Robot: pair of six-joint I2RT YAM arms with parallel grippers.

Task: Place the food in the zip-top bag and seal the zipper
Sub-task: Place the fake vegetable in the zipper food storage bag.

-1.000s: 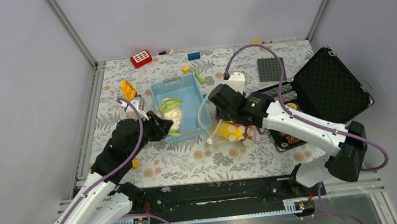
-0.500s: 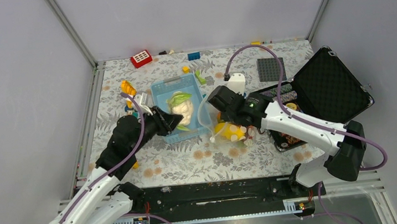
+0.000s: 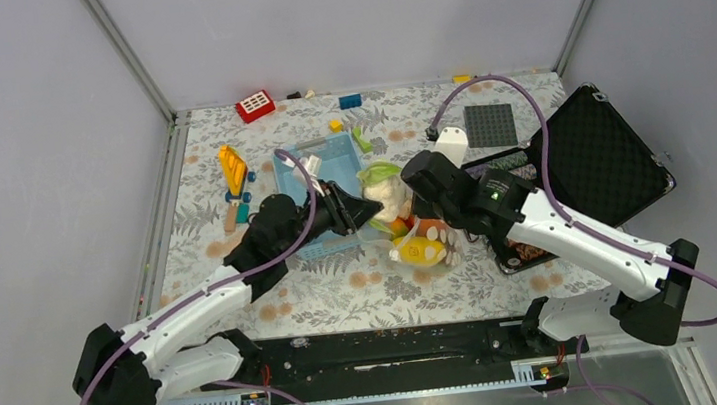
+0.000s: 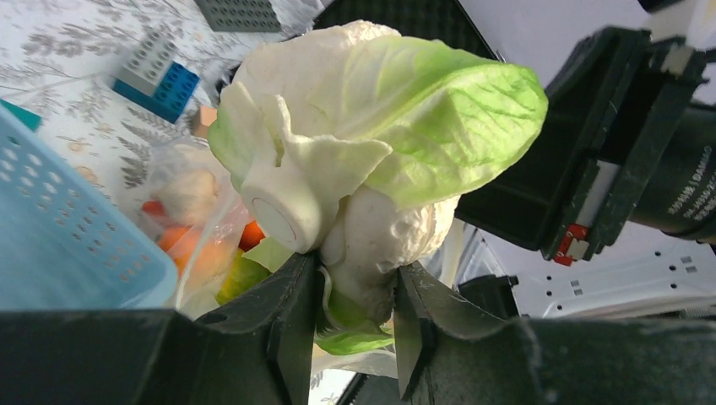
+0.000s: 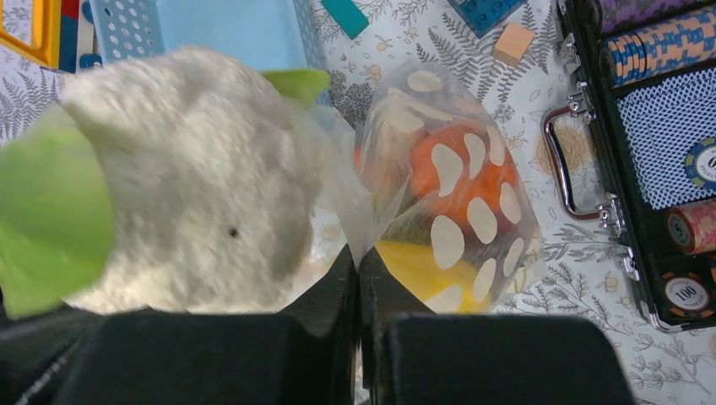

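Note:
My left gripper [image 3: 355, 210] [image 4: 353, 295] is shut on the white-green cauliflower [image 3: 383, 188] [image 4: 371, 143] and holds it in the air at the mouth of the zip-top bag [image 3: 424, 241]. My right gripper [image 5: 358, 268] [image 3: 418, 214] is shut on the edge of the clear polka-dot bag [image 5: 456, 211] and holds it up. Orange and yellow food pieces [image 5: 447, 181] lie inside the bag. The cauliflower [image 5: 186, 219] fills the left of the right wrist view, next to the bag's opening. The zipper strip is not clearly visible.
The light-blue basket [image 3: 306, 168] stands just left of the bag. An open black case [image 3: 591, 153] with poker chips lies to the right. Building bricks [image 3: 254, 105] and an orange toy [image 3: 232, 165] lie scattered at the back and left; a grey baseplate [image 3: 489, 124] at back right.
My left gripper has lifted the cauliflower out of the blue basket and carried it right to the bag's mouth. My right gripper has shifted slightly right, still holding the bag.

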